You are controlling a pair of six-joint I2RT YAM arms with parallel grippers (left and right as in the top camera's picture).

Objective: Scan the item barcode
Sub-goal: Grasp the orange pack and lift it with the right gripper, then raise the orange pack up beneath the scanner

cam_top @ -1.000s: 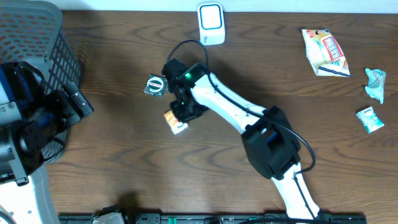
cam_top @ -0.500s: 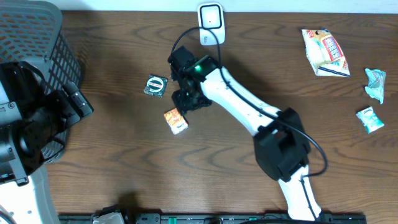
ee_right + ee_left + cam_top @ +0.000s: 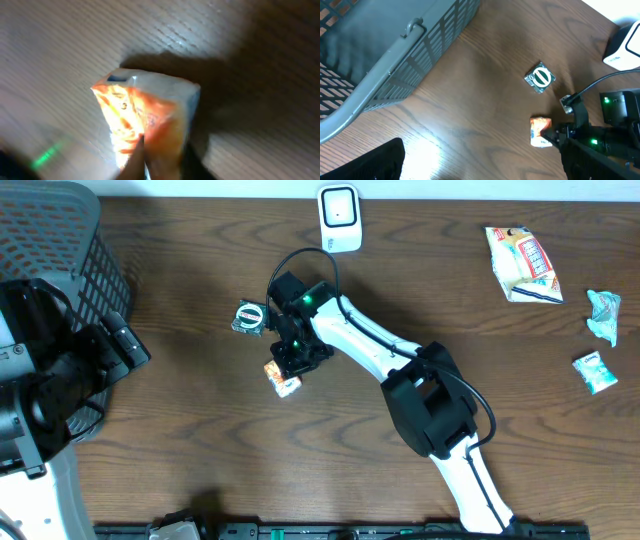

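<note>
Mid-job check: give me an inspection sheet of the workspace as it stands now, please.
Surface: brown wooden table, no spills seen.
Job's things: orange packet, apart from the white scanner at the far edge.
Clutter: square green-and-white packet; snack bag; two teal wrappers.
Pincers: right pincer shut on the orange packet; left pincer open, empty.
Cables: black cable looping at the right wrist.
Surroundings: grey basket at the left.
</note>
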